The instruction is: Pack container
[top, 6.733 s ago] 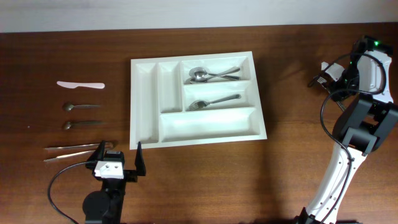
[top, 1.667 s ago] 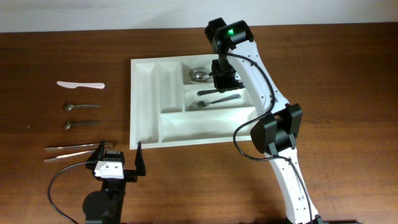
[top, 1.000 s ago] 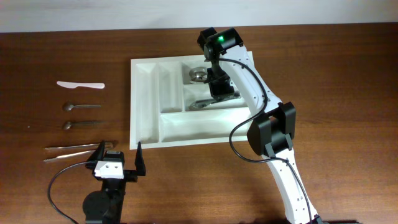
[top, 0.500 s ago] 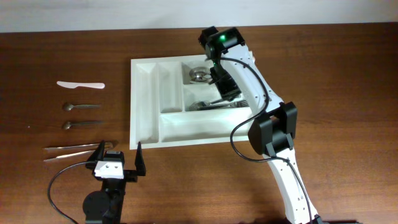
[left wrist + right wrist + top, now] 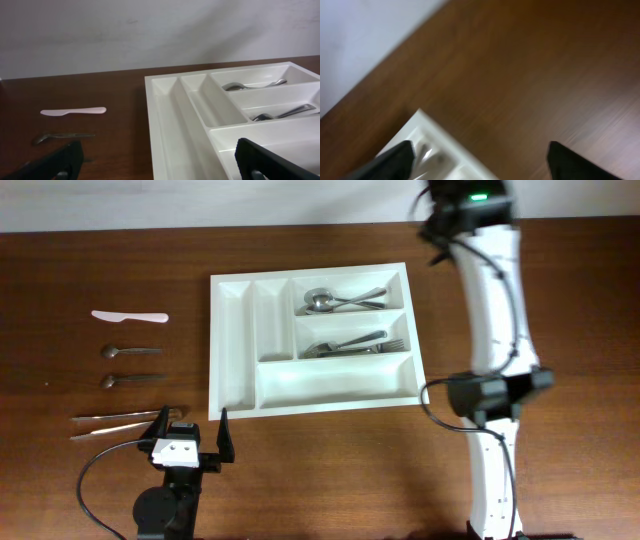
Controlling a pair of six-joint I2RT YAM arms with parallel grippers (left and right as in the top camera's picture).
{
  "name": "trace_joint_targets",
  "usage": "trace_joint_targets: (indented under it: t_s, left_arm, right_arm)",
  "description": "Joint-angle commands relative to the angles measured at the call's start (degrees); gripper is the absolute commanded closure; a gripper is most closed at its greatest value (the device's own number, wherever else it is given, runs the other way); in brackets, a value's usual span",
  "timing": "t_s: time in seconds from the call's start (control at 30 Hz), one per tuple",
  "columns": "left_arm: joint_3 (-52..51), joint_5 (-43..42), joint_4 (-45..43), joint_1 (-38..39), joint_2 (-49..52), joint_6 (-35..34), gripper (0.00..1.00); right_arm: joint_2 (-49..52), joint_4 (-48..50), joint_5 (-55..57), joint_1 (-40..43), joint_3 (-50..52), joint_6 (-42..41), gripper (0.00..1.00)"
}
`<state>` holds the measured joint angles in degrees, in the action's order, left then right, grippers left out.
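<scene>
While the tray [image 5: 236, 350] sat mid-table [image 5: 100, 260], a little left of centre, its long axis ran left to right, slightly skewed. The two narrow slots lay at its left end, running front to back, and the three long ones ran crosswise to their right. The table was dark brown wood, backed by a plain white wall [image 5: 200, 200].

From overhead, spoons [image 5: 322, 302] lay in the far slot and forks [image 5: 345, 345] in the middle one; the near slot held nothing. Left of the tray, well apart from it, lay a white knife [image 5: 130, 316], two loose spoons [image 5: 130, 352] and two long metal pieces [image 5: 120, 420].

The left gripper [image 5: 192, 420] hung at the near edge, just beside the tray's near left corner, with its jaws spread wide and empty. The left wrist view added the wall's height, but lost the metal pieces.

The right arm [image 5: 490, 290] reached to the far edge, right of the tray. Overhead hid its fingers. The blurred right wrist view showed the right gripper [image 5: 480, 147] released, nothing between its jaws, with only a tray corner below.
</scene>
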<state>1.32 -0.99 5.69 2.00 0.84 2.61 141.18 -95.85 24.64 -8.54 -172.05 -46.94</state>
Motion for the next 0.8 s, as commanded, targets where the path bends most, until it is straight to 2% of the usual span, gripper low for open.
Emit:
trace_joint_targets:
  t_s: [0.0,0.27,0.4,0.6,0.73,0.77]
  left_arm:
    - [-0.22,0.83,0.17,-0.31,-0.48,0.48,0.01]
    - [-0.22,0.83,0.17,-0.31,-0.48,0.48,0.01]
    - [-0.22,0.83,0.17,-0.31,-0.48,0.48,0.01]
    - [-0.22,0.83,0.17,-0.31,-0.48,0.48,0.01]
    - [-0.22,0.83,0.17,-0.31,-0.48,0.48,0.01]
    - [-0.22,0.83,0.17,-0.31,-0.48,0.48,0.01]
  right_arm:
    - [-5.2,-1.46,3.26,3.08,-3.93,22.36,0.09]
    - [-12.22,-1.51,-0.66,9.75,-4.63,42.03,0.09]
    - [-16.74,-1.51,-3.82,11.45,-2.1,47.21,0.09]
    - [-27.71,-1.49,-3.08,14.49,16.39,51.34,0.09]
    - [-33.53,-0.15,-3.82,20.61,29.0,51.23,0.09]
    - [-34.47,0.76,-5.4,22.64,31.47,51.76,0.06]
